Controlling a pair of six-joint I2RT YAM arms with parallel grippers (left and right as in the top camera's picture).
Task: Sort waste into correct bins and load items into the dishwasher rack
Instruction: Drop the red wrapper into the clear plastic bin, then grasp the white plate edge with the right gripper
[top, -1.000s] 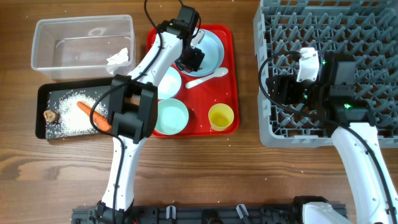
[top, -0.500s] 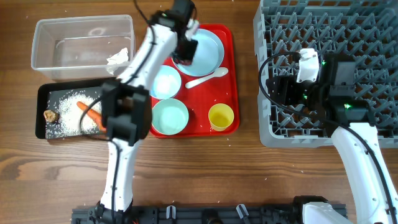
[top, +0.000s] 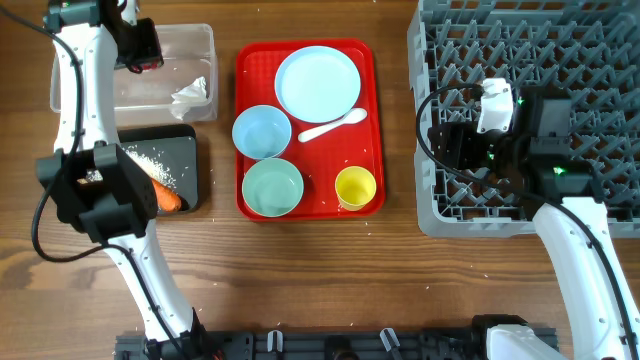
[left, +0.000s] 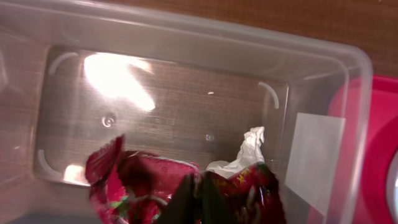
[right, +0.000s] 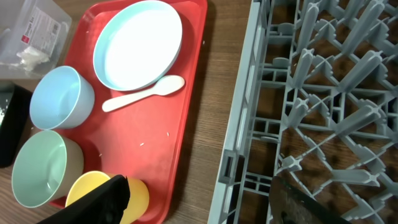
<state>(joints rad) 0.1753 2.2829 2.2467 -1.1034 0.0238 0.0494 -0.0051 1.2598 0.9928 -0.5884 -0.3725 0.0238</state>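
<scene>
My left gripper (top: 140, 50) hangs over the clear tub (top: 160, 40), shut on the red crinkled wrapper (left: 140, 183), which bulges around its dark fingertips (left: 186, 199). A crumpled white tissue (top: 190, 92) lies in the tub's right end. The black tray (top: 188, 140) holds rice (top: 152, 163) and the orange carrot (top: 168, 198), partly behind the left arm. The plate (top: 318, 84), blue bowl (top: 262, 132), green bowl (top: 272, 187), yellow cup (top: 355, 187) and white spoon (top: 333, 126) sit on the red tray. My right gripper (right: 199, 208) stands open at the grey rack's (top: 530, 60) left edge.
The flat red tray (top: 365, 140) lies between the bins and the rack. The left arm's white links cross the black tray and the table's left side. A strip of bare wood separates the red tray from the rack.
The left gripper shut on the red wrapper at the plate and swung left with it to above the clear tub. The right arm stayed still.
</scene>
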